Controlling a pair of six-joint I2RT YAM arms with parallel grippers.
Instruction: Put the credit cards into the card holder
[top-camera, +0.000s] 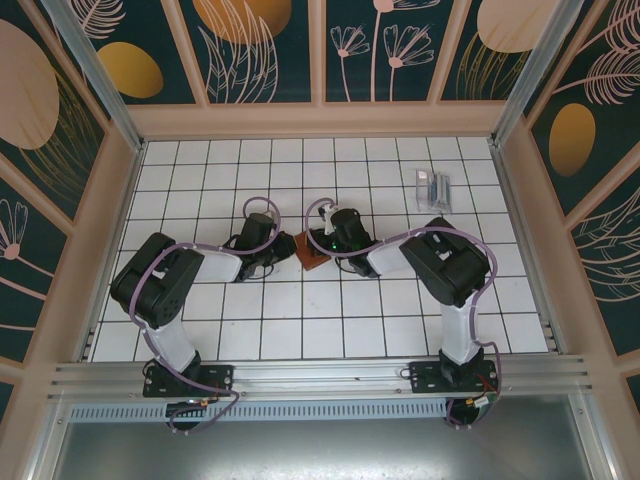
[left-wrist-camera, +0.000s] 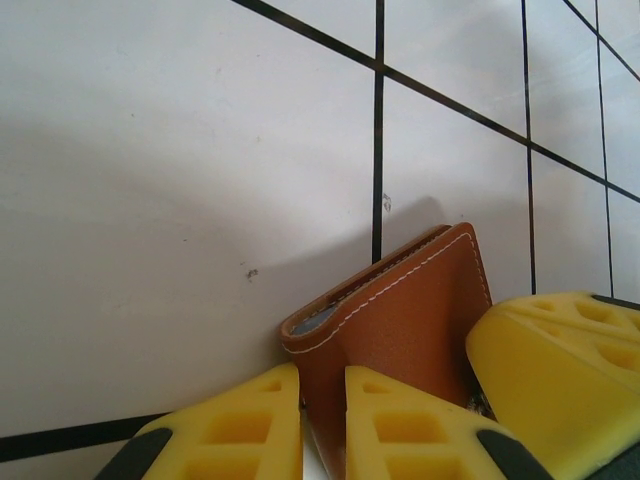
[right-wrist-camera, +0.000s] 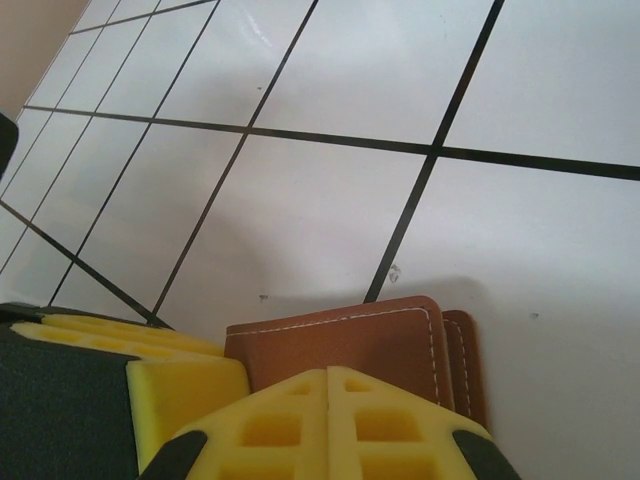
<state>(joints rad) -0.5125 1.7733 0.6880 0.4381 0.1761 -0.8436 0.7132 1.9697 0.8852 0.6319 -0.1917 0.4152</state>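
No card is in yet, as far as I can judge: the credit cards (top-camera: 432, 188) lie together on the far right of the counter (top-camera: 300, 330), well apart from both arms and untouched. The card holder (top-camera: 313, 255) sits near the middle of the counter, between the two grippers, so all the loading is left to do. From the left wrist view, the left gripper (left-wrist-camera: 320, 378) has its jaws drawn nearly together on the lower edge of the card holder (left-wrist-camera: 400, 310), which stands tilted with a sliver of blue-grey lining showing at its top edge. I read that as a pinch on the leather. From the right wrist view, the right gripper (right-wrist-camera: 328, 378) is fully closed, its yellow pads meeting with no gap, the tips right against the card holder (right-wrist-camera: 350, 340). Whether they trap a thin leaf of it or merely press on it I cannot tell, since the contact is below the frame. In the overhead view the two wrists cover most of the card holder, so I cannot see how far it is open or whether any slot is exposed. The cards are too small there for me to count.
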